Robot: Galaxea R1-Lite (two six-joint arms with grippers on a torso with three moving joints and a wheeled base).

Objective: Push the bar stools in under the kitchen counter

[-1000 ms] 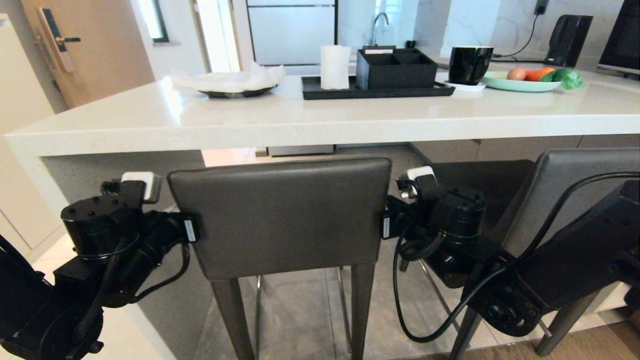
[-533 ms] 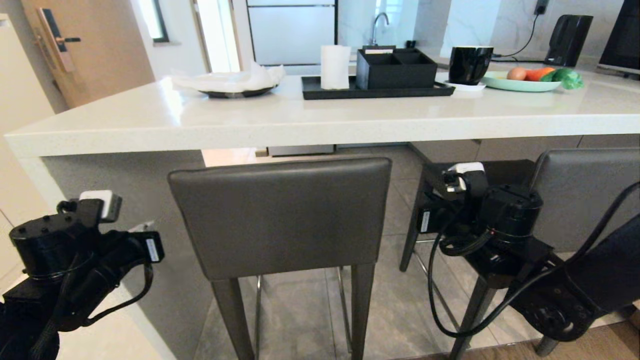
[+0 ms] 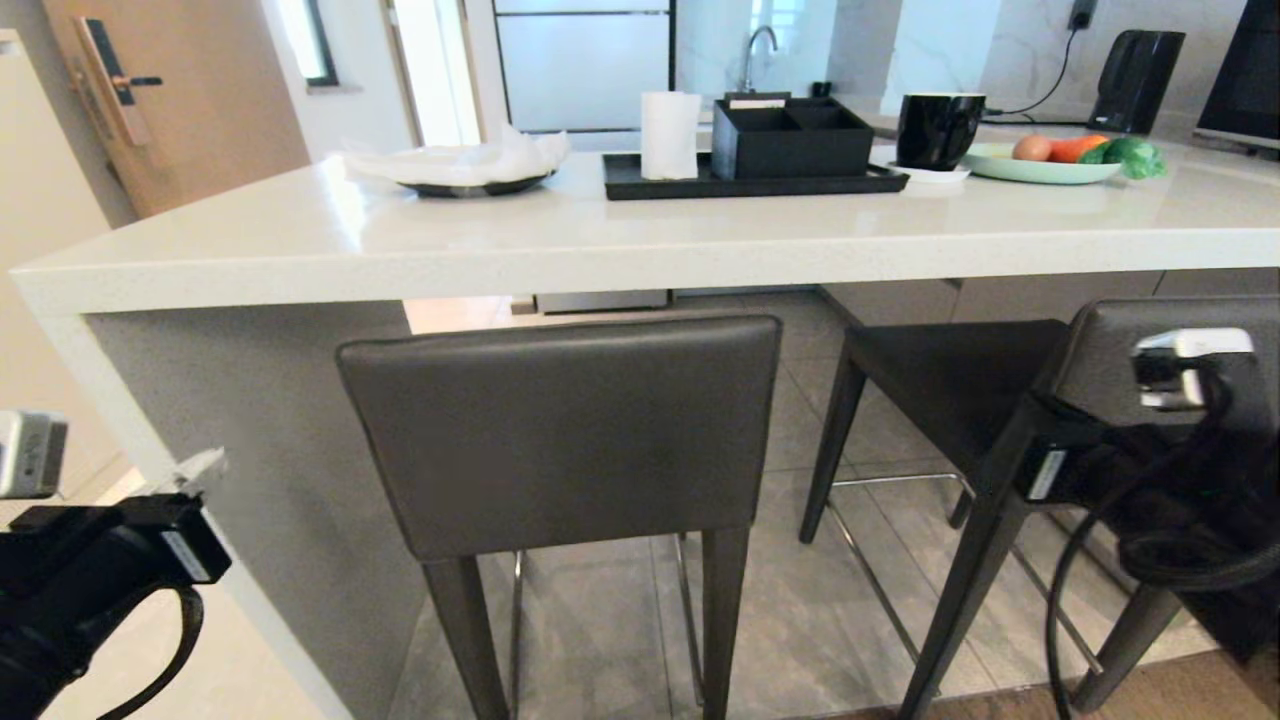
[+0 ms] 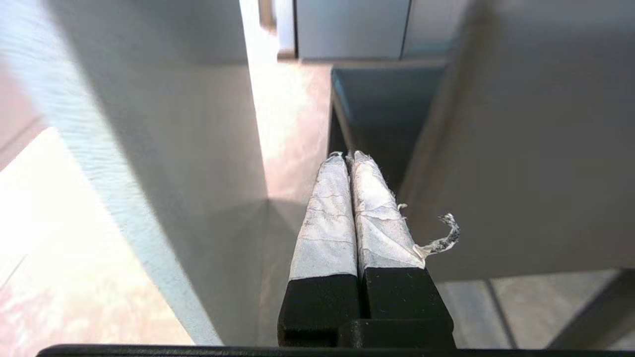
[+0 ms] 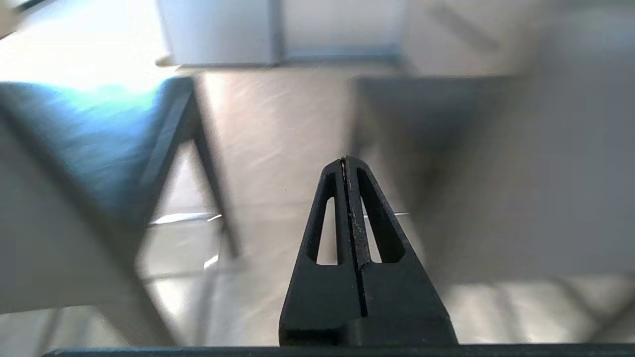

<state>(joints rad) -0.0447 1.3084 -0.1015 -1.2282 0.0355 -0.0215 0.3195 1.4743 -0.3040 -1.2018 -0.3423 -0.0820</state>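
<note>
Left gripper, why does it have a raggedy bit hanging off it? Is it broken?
The white tape wrapped on the left gripper is wrinkled and frayed, and one torn strip has peeled loose and curls away from its side. The jaws themselves are shut together and look whole, so it seems worn wrapping rather than a break.

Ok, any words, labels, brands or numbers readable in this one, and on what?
None can be read.
White sticker on the left tool's arm: print too small.
White sticker on the right tool's arm: print too small.
Nothing printed shows on the bar stools or kitchen counter.
</note>
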